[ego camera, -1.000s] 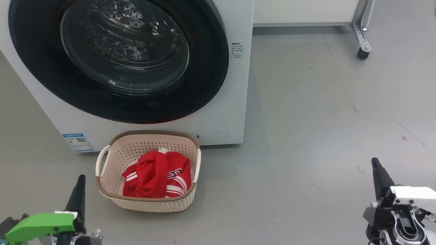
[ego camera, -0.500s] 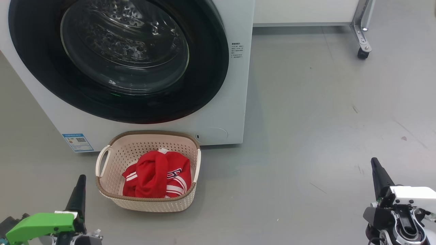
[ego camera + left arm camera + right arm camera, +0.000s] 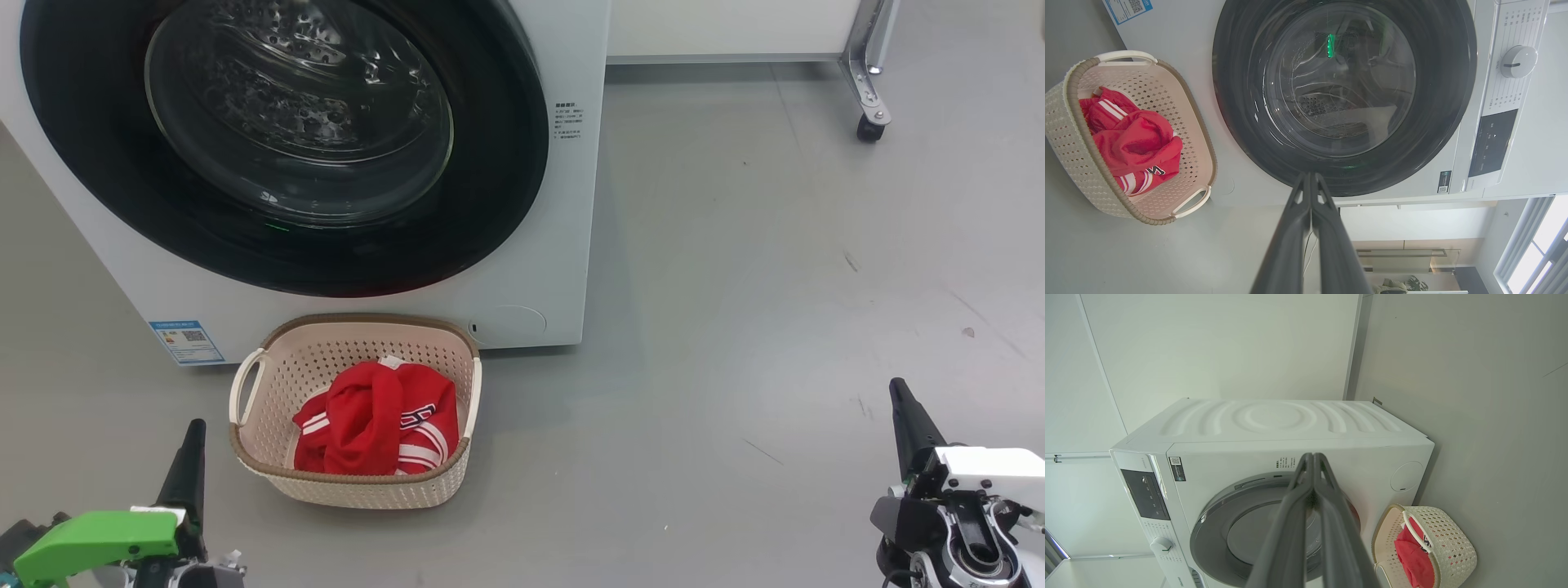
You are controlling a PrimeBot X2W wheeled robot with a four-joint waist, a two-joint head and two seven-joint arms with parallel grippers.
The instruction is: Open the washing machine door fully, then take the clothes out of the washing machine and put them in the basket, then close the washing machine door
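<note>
sitting inside basket [image 3: 367, 492]: clothes [image 3: 359, 425]

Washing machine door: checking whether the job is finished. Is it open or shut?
Shut. The washing machine door sits flush against the white front of the washing machine, no gap round its black rim.

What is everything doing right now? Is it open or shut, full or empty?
Round black-rimmed glass washing machine door: shut.
Cream perforated plastic basket: upright, not empty.
Bright red white-striped jersey: crumpled inside the basket.
Left gripper: shut, holding nothing.
Right gripper: shut, holding nothing.
</note>
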